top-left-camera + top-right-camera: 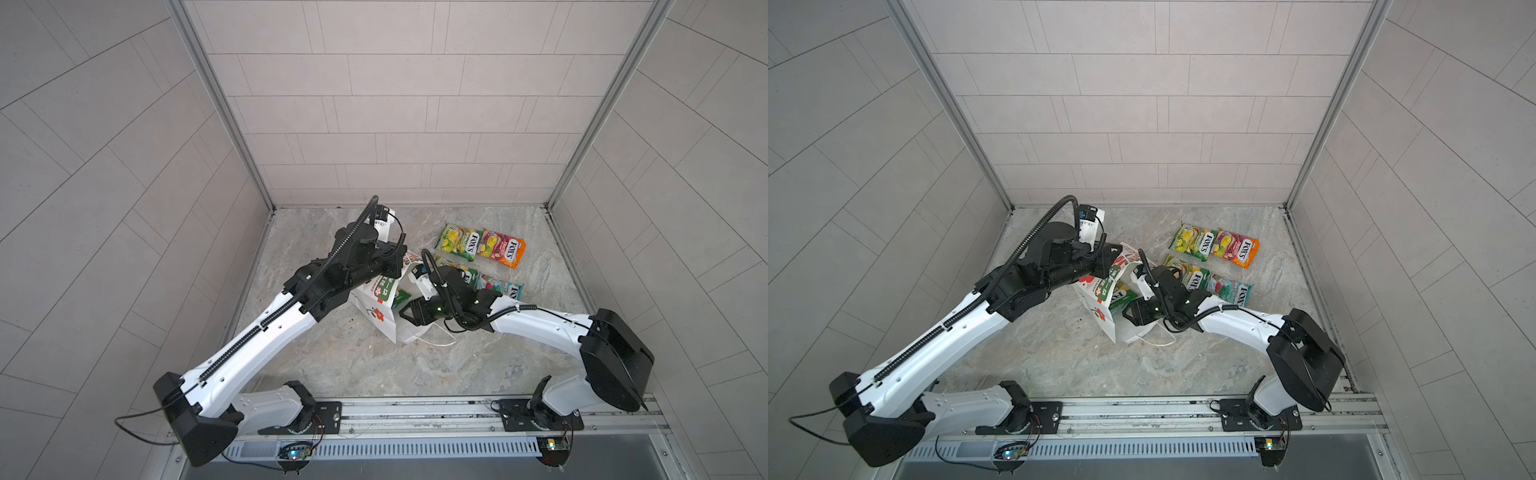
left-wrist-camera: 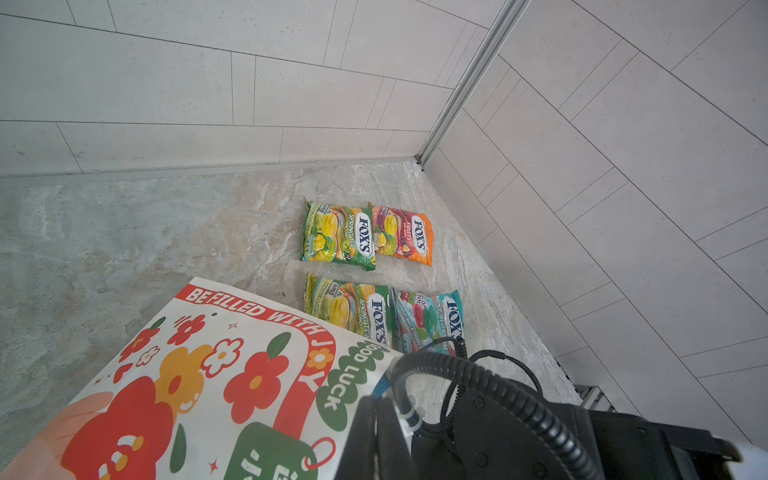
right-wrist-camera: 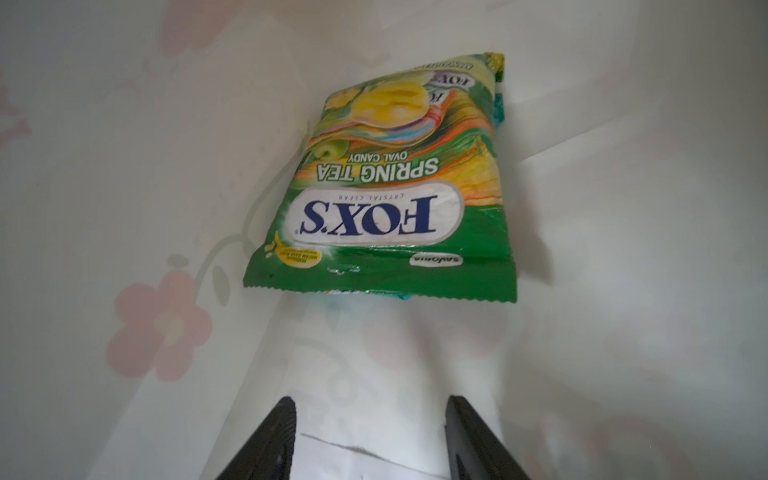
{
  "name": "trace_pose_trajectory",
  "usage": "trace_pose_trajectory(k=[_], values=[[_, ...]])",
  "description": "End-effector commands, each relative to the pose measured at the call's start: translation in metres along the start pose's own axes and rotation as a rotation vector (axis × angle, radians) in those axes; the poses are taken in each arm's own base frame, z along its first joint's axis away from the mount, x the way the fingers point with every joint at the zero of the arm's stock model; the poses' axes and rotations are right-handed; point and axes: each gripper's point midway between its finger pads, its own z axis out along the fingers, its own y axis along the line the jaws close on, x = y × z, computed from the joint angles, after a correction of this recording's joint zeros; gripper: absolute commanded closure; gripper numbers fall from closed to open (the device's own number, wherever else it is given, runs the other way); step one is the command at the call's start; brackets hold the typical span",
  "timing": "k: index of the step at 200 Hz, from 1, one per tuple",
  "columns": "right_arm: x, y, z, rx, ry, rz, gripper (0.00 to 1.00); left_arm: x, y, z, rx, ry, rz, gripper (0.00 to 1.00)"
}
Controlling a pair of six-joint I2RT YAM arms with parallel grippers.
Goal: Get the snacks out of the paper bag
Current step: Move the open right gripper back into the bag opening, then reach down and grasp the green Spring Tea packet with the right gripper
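**Four packets out, the bag not yet emptied.**

On the left, the left gripper [image 1: 397, 257] is clenched, apparently on the rim of the paper bag's open mouth, though its jaws are hidden under the wrist. The bag lies tipped on the table [image 1: 332, 365], its mouth toward the right arm. The right gripper [image 3: 370, 403] is inside that mouth, fingers apart with nothing between them, short of a green-yellow packet [image 3: 386, 199] leaning on the bag's inner wall. A teal edge [image 3: 401, 296] under it is probably another packet. Further right, clear of the bag, four snacks lie flat in two rows: the far green-yellow snack [image 1: 459, 243] edge to edge with the orange-pink snack [image 1: 503, 249], and the near green-yellow snack [image 2: 353, 309] beside the teal-red snack [image 1: 498, 286]. At least one packet, likely two, remains to be drawn out.
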Motion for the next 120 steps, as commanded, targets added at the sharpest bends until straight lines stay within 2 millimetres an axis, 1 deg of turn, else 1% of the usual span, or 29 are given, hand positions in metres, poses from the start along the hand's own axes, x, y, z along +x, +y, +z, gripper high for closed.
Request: trace_pose_trajectory(k=[1, 14, 49, 62, 87, 120], values=[[-0.021, -0.005, 0.004, 0.046, -0.087, 0.107, 0.42, -0.015, -0.011, -0.010, 0.046, -0.056, 0.002, 1.00], [-0.023, -0.010, 0.008, 0.062, -0.107, 0.163, 0.42, -0.015, -0.012, -0.009, 0.050, -0.052, 0.002, 1.00], [-0.031, -0.006, 0.019, 0.027, -0.138, 0.269, 0.45, -0.013, -0.014, -0.008, 0.063, -0.046, -0.002, 1.00], [-0.032, -0.010, 0.023, 0.035, -0.148, 0.310, 0.45, -0.014, -0.015, -0.007, 0.068, -0.045, -0.003, 1.00], [-0.037, -0.007, 0.027, 0.019, -0.160, 0.337, 0.46, -0.012, -0.015, -0.006, 0.072, -0.040, -0.005, 1.00], [-0.042, -0.010, 0.027, 0.048, -0.172, 0.343, 0.48, -0.011, -0.016, -0.005, 0.078, -0.037, -0.006, 1.00]])
